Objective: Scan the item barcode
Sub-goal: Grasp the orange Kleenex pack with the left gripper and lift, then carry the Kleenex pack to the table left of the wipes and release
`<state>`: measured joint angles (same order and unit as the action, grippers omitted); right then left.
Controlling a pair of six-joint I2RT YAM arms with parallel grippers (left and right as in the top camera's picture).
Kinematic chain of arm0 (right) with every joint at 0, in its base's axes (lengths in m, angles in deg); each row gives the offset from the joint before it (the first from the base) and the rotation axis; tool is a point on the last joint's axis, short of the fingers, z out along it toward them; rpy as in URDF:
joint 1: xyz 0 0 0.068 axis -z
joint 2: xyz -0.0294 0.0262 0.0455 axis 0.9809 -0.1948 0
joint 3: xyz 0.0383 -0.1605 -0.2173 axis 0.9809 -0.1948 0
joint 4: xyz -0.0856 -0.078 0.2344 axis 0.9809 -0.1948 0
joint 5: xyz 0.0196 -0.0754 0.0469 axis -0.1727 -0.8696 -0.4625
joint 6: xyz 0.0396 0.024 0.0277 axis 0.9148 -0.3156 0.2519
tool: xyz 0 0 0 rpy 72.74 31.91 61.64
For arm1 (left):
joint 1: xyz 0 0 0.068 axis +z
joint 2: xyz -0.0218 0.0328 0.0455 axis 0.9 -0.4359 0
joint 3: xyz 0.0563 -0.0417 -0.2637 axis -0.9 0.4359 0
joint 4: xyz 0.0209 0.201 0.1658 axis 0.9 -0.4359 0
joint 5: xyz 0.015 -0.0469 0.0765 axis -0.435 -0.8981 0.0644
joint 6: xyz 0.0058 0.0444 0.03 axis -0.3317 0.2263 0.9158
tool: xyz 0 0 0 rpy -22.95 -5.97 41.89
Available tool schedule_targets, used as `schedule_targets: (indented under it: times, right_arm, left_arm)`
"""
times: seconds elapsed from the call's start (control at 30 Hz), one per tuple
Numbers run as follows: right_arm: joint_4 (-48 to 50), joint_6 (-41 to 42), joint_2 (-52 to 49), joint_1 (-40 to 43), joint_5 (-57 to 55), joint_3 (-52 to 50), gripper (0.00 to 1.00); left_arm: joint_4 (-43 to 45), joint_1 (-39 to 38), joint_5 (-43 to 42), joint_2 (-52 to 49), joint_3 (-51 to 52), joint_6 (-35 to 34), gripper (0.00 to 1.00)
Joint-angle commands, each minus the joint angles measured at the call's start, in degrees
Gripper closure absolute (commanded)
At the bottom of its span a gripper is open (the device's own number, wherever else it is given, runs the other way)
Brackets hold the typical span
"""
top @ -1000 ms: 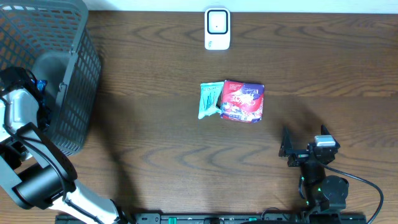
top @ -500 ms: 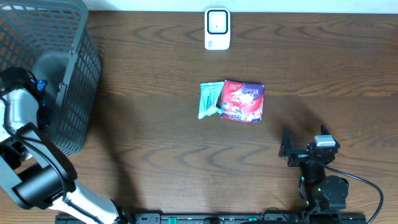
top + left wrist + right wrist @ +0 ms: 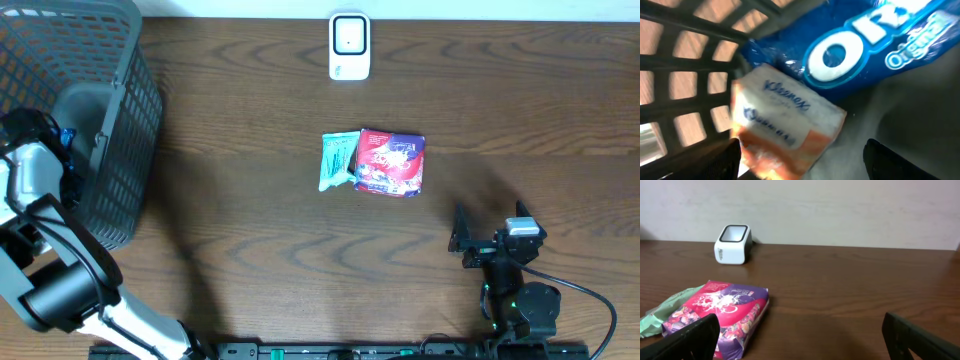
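Left claw released above my Kleenex pack, beside Oreo packet in basket, 9 o'clock | right claw spread, holding nothing | candy bag and green packet touching, mid-surface | scanner at 12 o'clock

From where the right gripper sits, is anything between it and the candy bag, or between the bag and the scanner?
Nothing visible. Only bare table lies between the open right gripper and the candy bag, and between the bag and the scanner. The green packet sits beside the bag, off both paths.
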<state>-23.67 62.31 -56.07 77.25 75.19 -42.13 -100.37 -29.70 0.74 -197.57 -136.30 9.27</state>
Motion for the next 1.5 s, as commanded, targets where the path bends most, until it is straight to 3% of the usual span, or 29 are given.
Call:
schedule_targets:
  times: [0.0, 0.1, 0.23, 0.33, 0.73, 0.97, 1.23, 1.47]
  right_arm:
    - [-0.2, 0.6, 0.3, 0.0, -0.1, -0.1, 0.01]
    - [-0.2, 0.6, 0.3, 0.0, -0.1, -0.1, 0.01]
    - [-0.2, 0.6, 0.3, 0.0, -0.1, -0.1, 0.01]
    - [-0.2, 0.6, 0.3, 0.0, -0.1, -0.1, 0.01]
    - [-0.2, 0.6, 0.3, 0.0, -0.1, -0.1, 0.01]
    - [-0.2, 0.6, 0.3, 0.0, -0.1, -0.1, 0.01]
    - [-0.2, 0.6, 0.3, 0.0, -0.1, -0.1, 0.01]
    - [-0.2, 0.6, 0.3, 0.0, -0.1, -0.1, 0.01]
  left_arm:
    - [0.7, 1.1, 1.0, -3.7, 0.3, 0.0, 0.22]
    - [1.3, 2.4, 1.0, -5.1, 0.3, 0.0, 0.28]
    - [1.4, 3.9, 1.0, -5.1, 0.3, 0.0, 0.70]
    - [1.1, 4.4, 1.0, -4.8, 0.3, -0.1, 0.92]
    - [1.5, 4.2, -11.8, 12.1, -0.3, -0.2, 0.92]
    - [3.3, 4.2, -33.8, 26.9, -0.3, -2.9, 0.93]
    - [5.4, 1.4, -39.2, 39.1, -0.3, -5.9, 0.93]
    - [8.0, -7.8, -39.2, 45.5, -0.9, -2.8, 0.93]
